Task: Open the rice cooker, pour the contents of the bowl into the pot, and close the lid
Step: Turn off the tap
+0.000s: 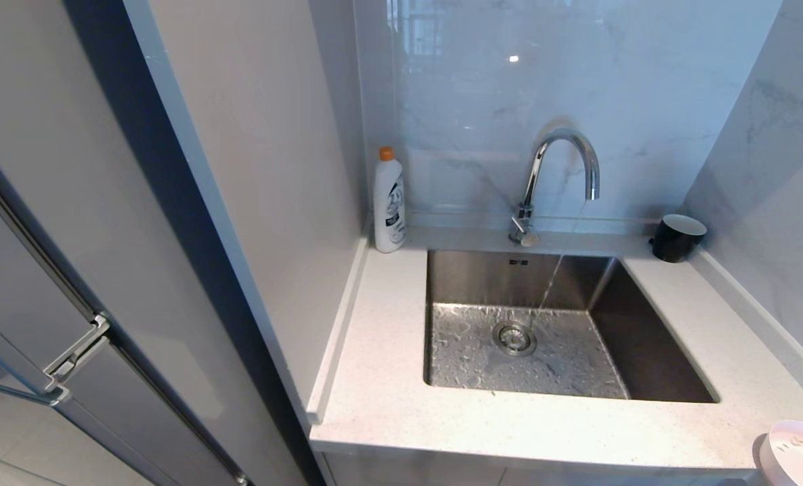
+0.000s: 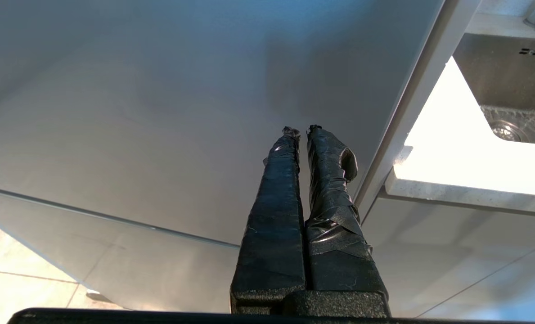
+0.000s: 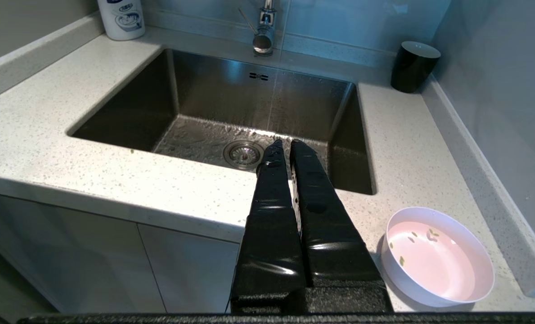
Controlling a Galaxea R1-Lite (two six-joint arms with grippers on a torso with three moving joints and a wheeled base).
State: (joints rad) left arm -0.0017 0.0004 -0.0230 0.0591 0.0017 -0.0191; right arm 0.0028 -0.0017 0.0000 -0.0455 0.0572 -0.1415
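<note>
One speckled white counter (image 1: 387, 378) w/ steel sink (image 1: 644, 337), marble backsplash (image 1: 482, 101).

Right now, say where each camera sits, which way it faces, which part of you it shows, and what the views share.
Head view: high up, looking down at the sink, running faucet and a tall cabinet side; no arm shows.
Left wrist view: behind the left pincer, shut, facing that cabinet panel.
Right wrist view: behind the right pincer, shut, facing the sink, black cup and bowl.
Shared: all three show the sink; head and right wrist share bowl, cup and bottle.
</note>
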